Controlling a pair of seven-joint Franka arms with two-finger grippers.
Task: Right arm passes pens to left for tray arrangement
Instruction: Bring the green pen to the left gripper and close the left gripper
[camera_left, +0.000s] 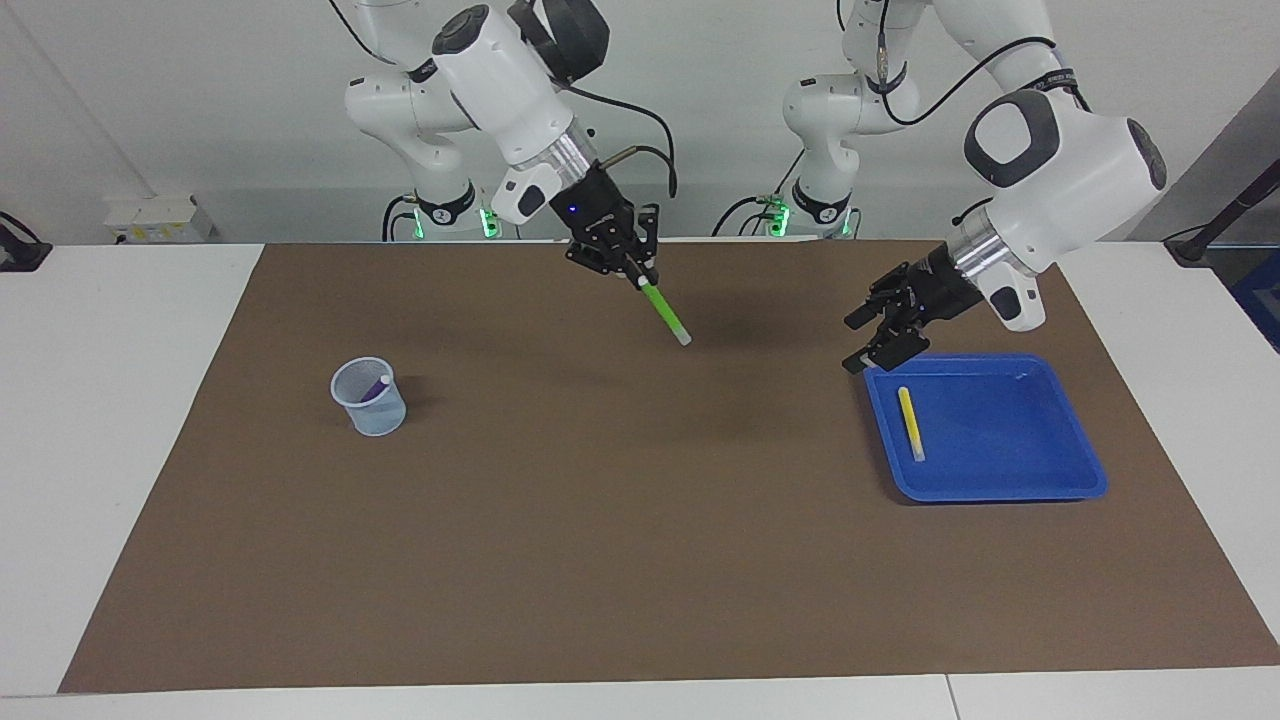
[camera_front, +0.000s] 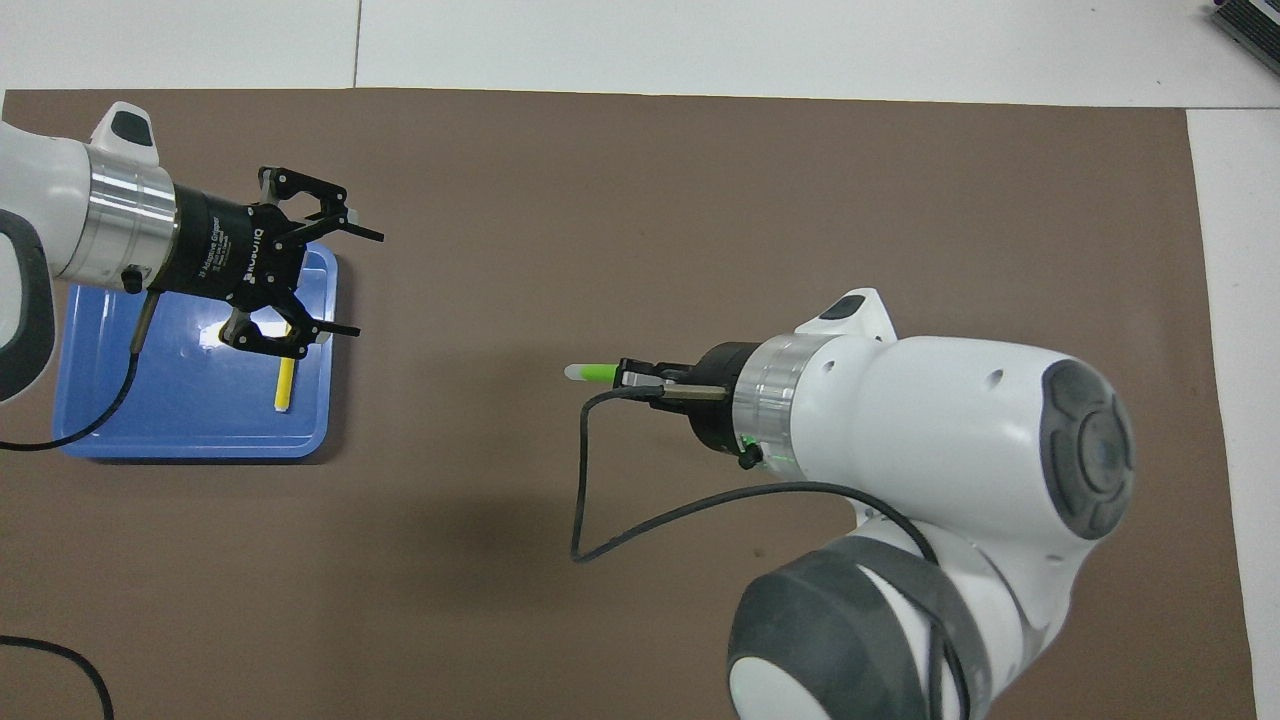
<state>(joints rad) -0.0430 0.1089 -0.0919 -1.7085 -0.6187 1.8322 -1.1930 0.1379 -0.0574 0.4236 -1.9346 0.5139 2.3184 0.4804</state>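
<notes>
Slim green pen (camera_left: 664, 311), pale-tipped, pinched in right gripper (camera_left: 637, 279); left gripper (camera_left: 868, 340) spread

One camera sat high across the bench (camera_left: 120, 420) and faced the robots, taking in the whole brown mat (camera_left: 640, 560) and both arm bases against the wall. The other hung above the robots' own end, looking forward and steeply down from closer in. Both covered the mat, the blue tray (camera_left: 1050, 440) (camera_front: 150, 420) and both arms, half a turn apart.
</notes>
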